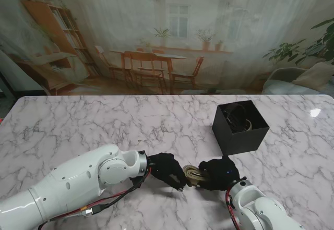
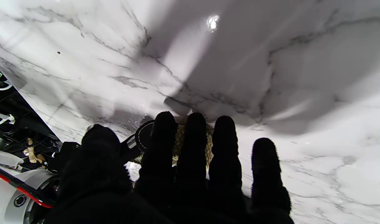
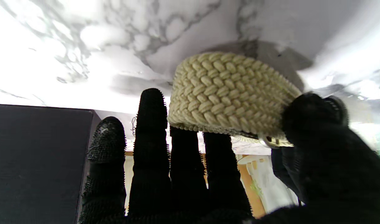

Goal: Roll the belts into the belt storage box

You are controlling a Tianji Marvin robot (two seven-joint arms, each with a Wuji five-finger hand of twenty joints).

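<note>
Landmark: square black belt storage box (image 1: 240, 127), open-topped, on the white grey-veined marble table (image 1: 104, 125).
Box contents: a coiled belt lies inside; its details are too small to tell.
Belt: cream braided woven belt (image 1: 195, 174), rolled into a coil, nearer to me than the black box and a little to its left, held between both hands.
Belt, right wrist view: the braided roll (image 3: 227, 93) is pinched between fingers (image 3: 151, 124) and thumb.
Right hand: black-gloved right hand (image 1: 220, 173) partly open around the roll, just in front of the box.
Left hand: black-gloved left hand (image 1: 168, 170) presses its fingertips (image 2: 194, 130) against the roll's other side; a firm grasp cannot be told.
</note>
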